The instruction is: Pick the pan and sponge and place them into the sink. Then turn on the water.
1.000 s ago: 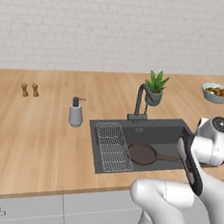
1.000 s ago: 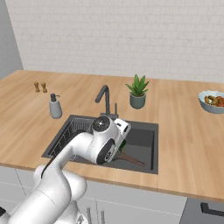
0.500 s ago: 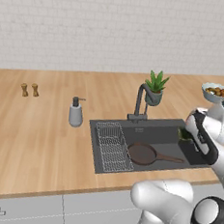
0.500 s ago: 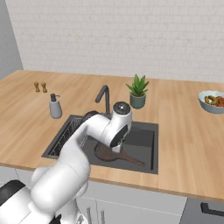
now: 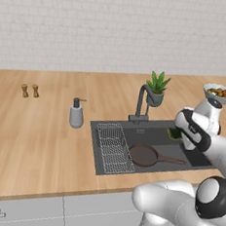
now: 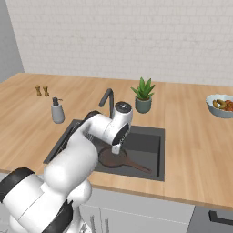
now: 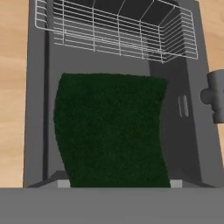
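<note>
Here we held the sponge (image 7: 111, 131) clenched in our fingers (image 6: 116, 148), hanging above the sink (image 5: 198, 160) with the pan (image 5: 143, 155) already lying on the basin floor below. We judged the main risk was letting go too near the right rim, so the sponge landed on the wooden surface (image 5: 43, 142), or dropped onto the pan's handle and bounced. Beyond, the wire rack (image 5: 112, 146) took up the left part of the basin, and the tap (image 5: 141, 102) stood at the back edge, leaving open room mostly over the right half.
</note>
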Robot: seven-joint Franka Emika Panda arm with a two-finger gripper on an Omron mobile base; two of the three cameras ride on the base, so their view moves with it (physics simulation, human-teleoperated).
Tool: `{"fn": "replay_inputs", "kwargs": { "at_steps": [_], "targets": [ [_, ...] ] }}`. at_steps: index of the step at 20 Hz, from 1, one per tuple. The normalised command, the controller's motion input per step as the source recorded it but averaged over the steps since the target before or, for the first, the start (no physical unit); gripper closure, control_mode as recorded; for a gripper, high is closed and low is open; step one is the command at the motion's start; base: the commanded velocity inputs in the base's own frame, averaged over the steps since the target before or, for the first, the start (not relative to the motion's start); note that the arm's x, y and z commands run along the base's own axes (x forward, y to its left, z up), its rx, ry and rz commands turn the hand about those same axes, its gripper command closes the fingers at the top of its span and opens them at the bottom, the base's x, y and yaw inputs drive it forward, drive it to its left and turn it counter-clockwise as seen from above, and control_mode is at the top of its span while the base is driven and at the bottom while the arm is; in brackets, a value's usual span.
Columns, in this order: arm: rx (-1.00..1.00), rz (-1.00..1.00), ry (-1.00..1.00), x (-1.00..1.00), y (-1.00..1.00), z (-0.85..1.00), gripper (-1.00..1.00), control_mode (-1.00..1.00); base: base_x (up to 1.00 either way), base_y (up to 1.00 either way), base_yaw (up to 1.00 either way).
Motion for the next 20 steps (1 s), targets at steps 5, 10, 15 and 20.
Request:
{"fn": "replay_inputs", "kwargs": {
  "at_steps": [5, 10, 15, 20],
  "targets": [
    [0.00, 0.01, 0.02, 0.21, 0.33, -0.39, 1.00, -1.00, 0.00, 0.00, 0.00],
    [0.04, 0.09, 0.08, 0.19, 0.08, -0.44, 1.00, -1.00, 0.00, 0.00, 0.00],
    [0.06, 0.14, 0.07, 0.25, 0.00, -0.42, 1.00, -1.00, 0.00, 0.00, 0.00],
    [0.03, 0.11, 0.05, 0.47, 0.00, -0.29, 1.00, -1.00, 0.00, 0.00, 0.00]
  ]
}}
